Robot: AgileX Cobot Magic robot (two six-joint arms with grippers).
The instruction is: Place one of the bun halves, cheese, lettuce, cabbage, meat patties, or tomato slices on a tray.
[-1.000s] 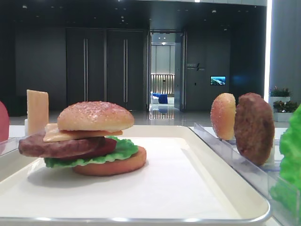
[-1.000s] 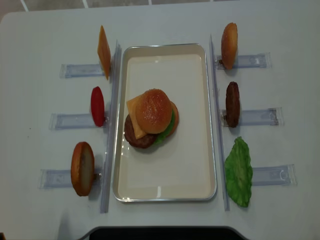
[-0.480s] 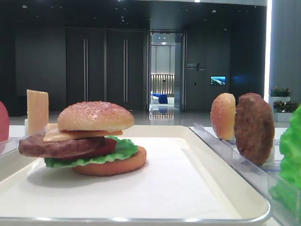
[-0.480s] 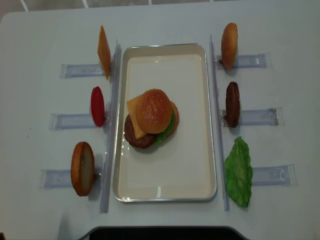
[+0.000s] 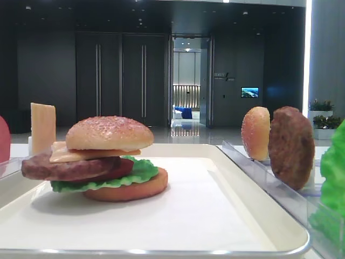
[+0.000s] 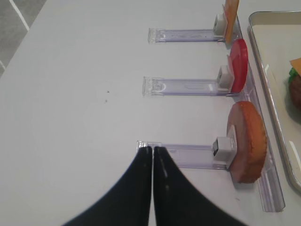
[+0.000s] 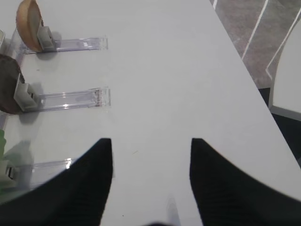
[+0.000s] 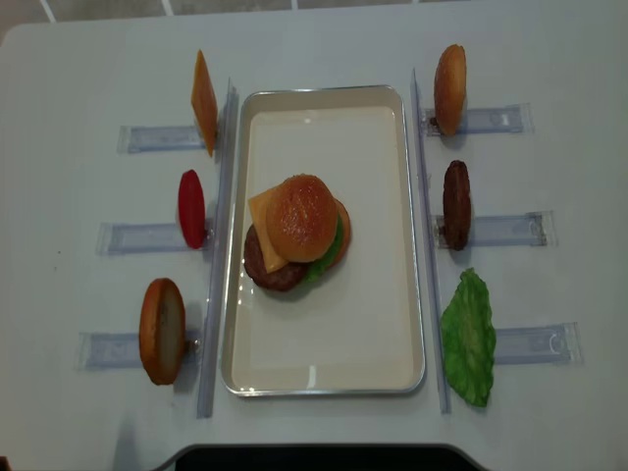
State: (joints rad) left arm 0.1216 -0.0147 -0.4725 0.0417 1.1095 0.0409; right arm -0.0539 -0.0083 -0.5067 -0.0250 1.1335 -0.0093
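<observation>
On the cream tray [image 8: 363,324] stands a stack: the seeded top bun [image 8: 302,218] over cheese [image 8: 260,211], a meat patty [image 8: 270,270], lettuce [image 8: 332,253] and a bottom bun. The low exterior view shows the same bun [image 5: 109,133] on the tray [image 5: 205,216]. My left gripper [image 6: 153,148] is shut and empty, in the air short of the rack that holds an orange bun [image 6: 248,141]. Over bare table right of the racks, my right gripper [image 7: 150,140] is open and empty. Neither gripper shows in the exterior views. Cabbage is out of view.
Clear racks flank the tray. On the left stand a cheese slice [image 8: 204,101], a tomato slice [image 8: 191,208] and a bun [image 8: 162,330]. On the right stand a bun [image 8: 450,88], a patty [image 8: 456,204] and a lettuce leaf [image 8: 469,337]. The table edge [image 7: 244,75] runs near my right gripper.
</observation>
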